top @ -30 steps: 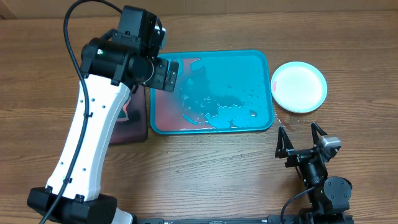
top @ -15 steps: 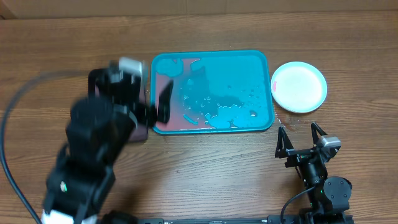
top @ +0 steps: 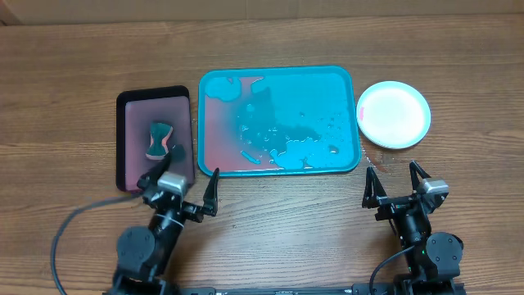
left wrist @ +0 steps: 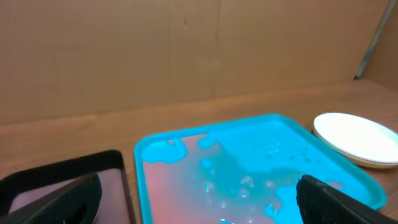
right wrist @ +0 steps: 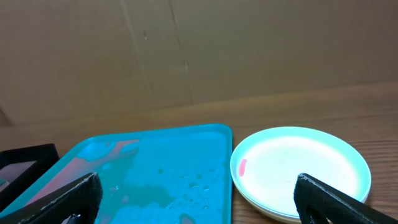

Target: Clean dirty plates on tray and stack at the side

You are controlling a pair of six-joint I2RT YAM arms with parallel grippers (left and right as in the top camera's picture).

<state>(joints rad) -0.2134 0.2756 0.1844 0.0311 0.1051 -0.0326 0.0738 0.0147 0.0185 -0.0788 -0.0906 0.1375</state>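
Our left tool (top: pixel 179 184) has swung back off the turquoise rectangular plastic tray (top: pixel 311 94), now spread empty like our right tool (top: pixel 391 182), with the pale round plastic plates (top: pixel 394 114) stacked just right of the tray.

The tray (top: pixel 278 69) lies flat in the middle of the table (top: pixel 458 49), long side running left to right. It is turquoise with rounded corners and a raised rim, wet with pooled water and droplets, and tinted pinkish-red over its left part. The plates (right wrist: pixel 298 171) sit stacked just off its right end, light blue uppermost, with a small red smear (right wrist: pixel 242 167) near the top plate's left inner rim.
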